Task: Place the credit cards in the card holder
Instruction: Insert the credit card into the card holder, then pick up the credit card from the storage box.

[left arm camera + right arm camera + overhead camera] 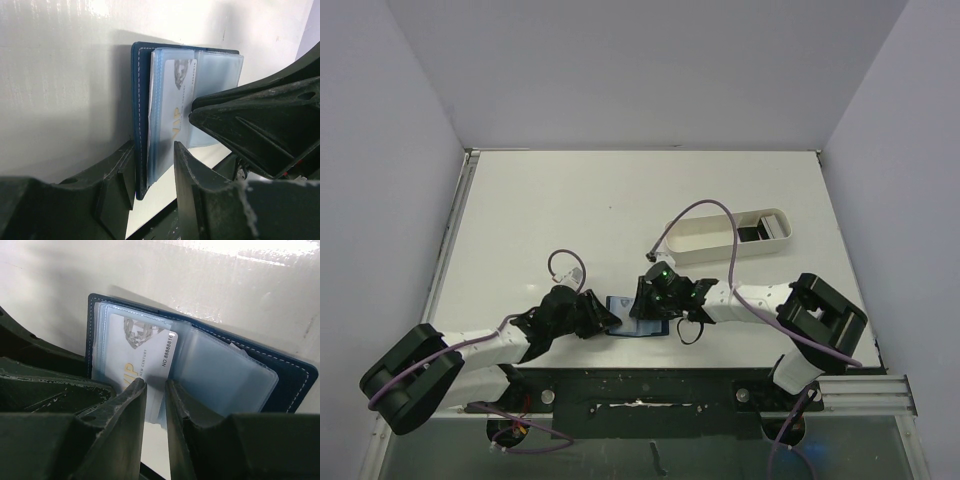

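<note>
The card holder (645, 327) lies open at the worktop's (620, 200) 6 o'clock edge. The left tool (154, 152), at its 9 o'clock, stands part open around the cover and clear sleeves. The right tool (156, 387), from 1 o'clock, stands narrow, part open at the edge of a pale credit card (135, 350) among the sleeves.

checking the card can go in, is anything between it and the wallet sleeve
Nothing visible. The card already lies among the clear sleeves of the open wallet, with the right tool at its edge. The left tool stands part open around the wallet's other side.
</note>
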Robot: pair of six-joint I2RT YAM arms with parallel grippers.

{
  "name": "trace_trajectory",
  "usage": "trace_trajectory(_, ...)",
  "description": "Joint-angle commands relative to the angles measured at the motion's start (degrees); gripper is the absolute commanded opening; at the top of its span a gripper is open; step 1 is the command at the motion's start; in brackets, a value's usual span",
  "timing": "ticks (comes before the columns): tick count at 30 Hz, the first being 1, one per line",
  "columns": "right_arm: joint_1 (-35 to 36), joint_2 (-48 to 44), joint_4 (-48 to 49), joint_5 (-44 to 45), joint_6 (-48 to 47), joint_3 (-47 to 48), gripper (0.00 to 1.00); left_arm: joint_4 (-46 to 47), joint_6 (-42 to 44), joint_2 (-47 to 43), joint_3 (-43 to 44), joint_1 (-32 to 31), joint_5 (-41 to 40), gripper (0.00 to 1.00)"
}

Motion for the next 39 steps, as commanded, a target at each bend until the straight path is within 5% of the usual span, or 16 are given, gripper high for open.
trace_trajectory(1, 0.6, -0.6, 4.0, -0.6, -0.5, 1.0, 0.23, 3.0, 1.4, 0.4, 2.0, -0.2, 0.2, 0.32)
trace_trajectory(11, 0.3, -2.4, 2.9, -0.5, -1.6, 0.5, 0.29, -0.3, 1.4, -0.2, 3.3, -0.2, -1.0, 0.34)
trace_trajectory(22, -4.4, -17.2, -18.3, 10.3, -9.6, 7.8, 0.37, -17.6, 4.9, -11.3, 9.1, -0.2, -7.0, 0.54)
trace_trajectory(34, -28.1, -18.9, -31.4, 22.4, -27.8, 21.4, 0.41, -25.3, 10.0, -12.0, 16.3, -0.2, -7.7, 0.53)
trace_trajectory(39, -37.4, -15.9, -31.7, 25.1, -34.0, 23.8, 0.42, -16.1, 10.2, -9.6, 13.5, -0.2, -1.9, 0.49)
